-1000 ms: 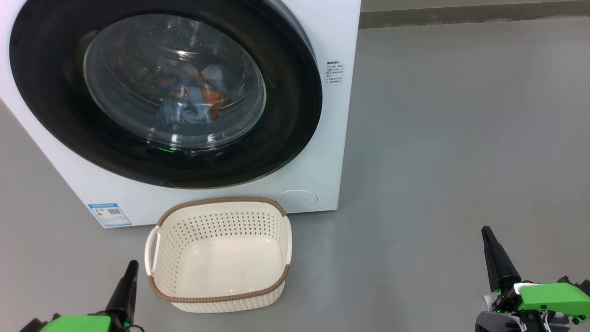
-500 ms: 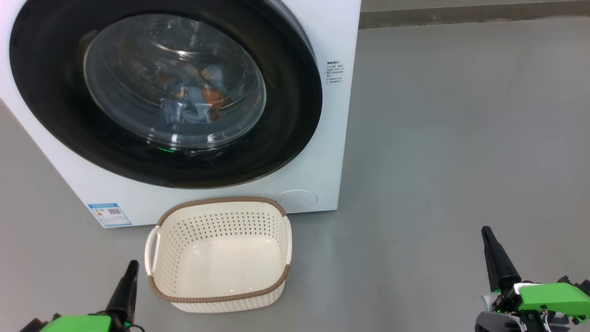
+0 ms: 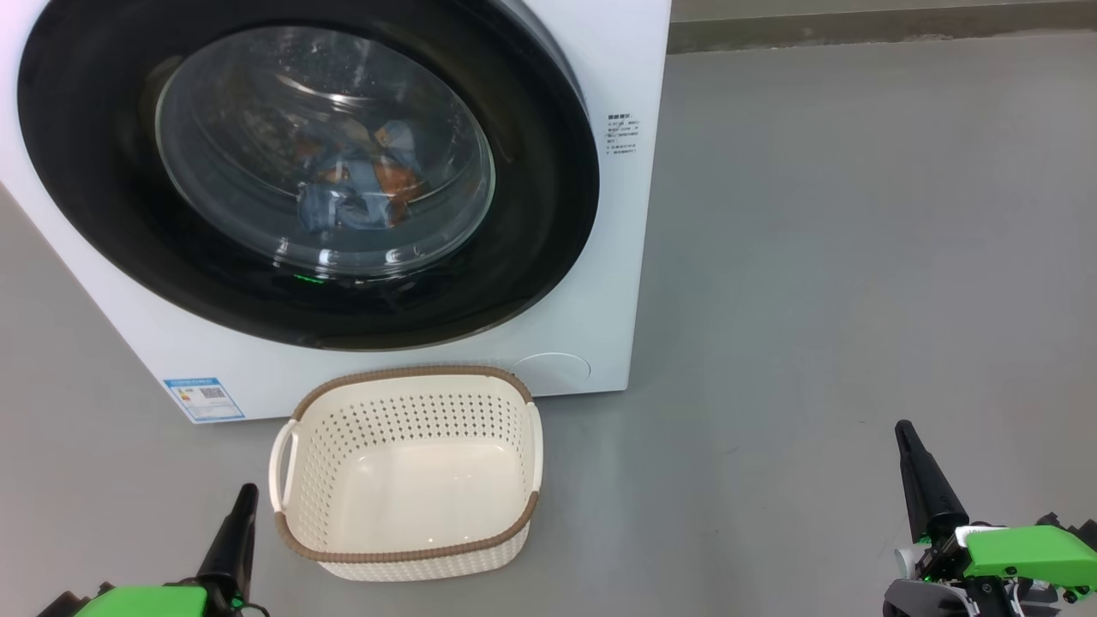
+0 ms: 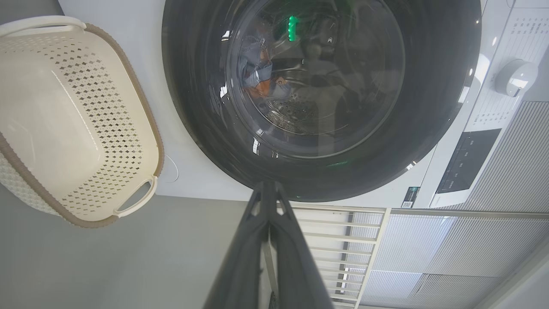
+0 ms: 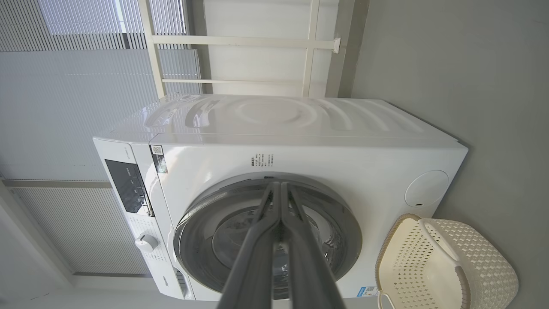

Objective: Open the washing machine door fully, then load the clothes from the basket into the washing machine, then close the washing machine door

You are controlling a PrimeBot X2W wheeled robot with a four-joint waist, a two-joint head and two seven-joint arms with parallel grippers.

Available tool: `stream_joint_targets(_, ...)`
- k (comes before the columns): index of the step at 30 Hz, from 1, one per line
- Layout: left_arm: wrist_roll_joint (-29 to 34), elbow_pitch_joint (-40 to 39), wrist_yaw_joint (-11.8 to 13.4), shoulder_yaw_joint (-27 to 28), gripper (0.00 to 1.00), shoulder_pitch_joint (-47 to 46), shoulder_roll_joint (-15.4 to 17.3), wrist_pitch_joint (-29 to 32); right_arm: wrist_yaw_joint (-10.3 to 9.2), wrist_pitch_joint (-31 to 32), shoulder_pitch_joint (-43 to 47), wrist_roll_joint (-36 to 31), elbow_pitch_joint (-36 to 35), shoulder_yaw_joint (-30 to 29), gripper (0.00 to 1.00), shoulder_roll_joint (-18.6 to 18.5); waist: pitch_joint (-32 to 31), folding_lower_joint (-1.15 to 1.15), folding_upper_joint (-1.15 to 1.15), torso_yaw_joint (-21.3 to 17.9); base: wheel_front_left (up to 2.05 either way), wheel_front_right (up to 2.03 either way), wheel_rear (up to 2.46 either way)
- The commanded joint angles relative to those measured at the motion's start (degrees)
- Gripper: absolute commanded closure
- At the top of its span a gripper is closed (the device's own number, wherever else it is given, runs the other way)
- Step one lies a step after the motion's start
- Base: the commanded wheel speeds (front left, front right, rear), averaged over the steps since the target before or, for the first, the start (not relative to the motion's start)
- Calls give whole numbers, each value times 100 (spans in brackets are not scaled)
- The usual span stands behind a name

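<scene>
Grey smooth floor (image 3: 857,257) across right half and lower edge of head view, with darker skirting strip (image 3: 857,26) along upper right edge. Found washing machine (image 3: 621,51) filling upper left of that view, white, standing on floor. Found washing machine door (image 3: 548,214) slightly ajar, standing off front panel on right side, glossy black rim unbroken around glass bowl (image 3: 240,111). Seen through glass, left of centre in upper half of frame: clothes (image 3: 360,193), blue with orange-brown patches, lying low in drum (image 4: 296,116). Noted small green glint (image 3: 308,278) on lower rim, blue label sticker (image 3: 204,398) at lower left corner of front panel, round service cover (image 3: 553,370) at lower right corner.

Found basket (image 3: 403,420) at bottom centre, on floor, just beside machine front, upright, brown rim uppermost, bare cream bottom on show, slot handles at left and right ends.

Found left gripper (image 3: 247,493) at lower left of frame, just left of basket and apart from it, fingers pressed together to single dark point, grasping nothing. Found right gripper (image 3: 902,431) at lower right, well apart from basket and machine, fingers likewise clenched on nothing. Confirmed in both wrist views: finger pairs rising from bottom centre, tips meeting, nothing between.

Noted at right edge of left wrist view: control dial (image 4: 514,77) and dark display panel (image 4: 465,161). Noted ribbed blinds (image 5: 64,107) and white railing (image 5: 240,40) in upper part of right wrist view.
</scene>
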Motion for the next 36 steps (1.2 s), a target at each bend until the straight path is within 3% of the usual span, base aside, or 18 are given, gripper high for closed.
stream_joint_targets(1,-19,-166,-15,202,100,-238,71,27,10,49,-49,18,-176,124,100,-15,0,0,0,0,0,0,0)
stream_joint_targets(36,-10,-166,-15,213,100,-239,63,35,10,49,-49,18,-176,123,100,-15,0,0,0,0,0,0,0)
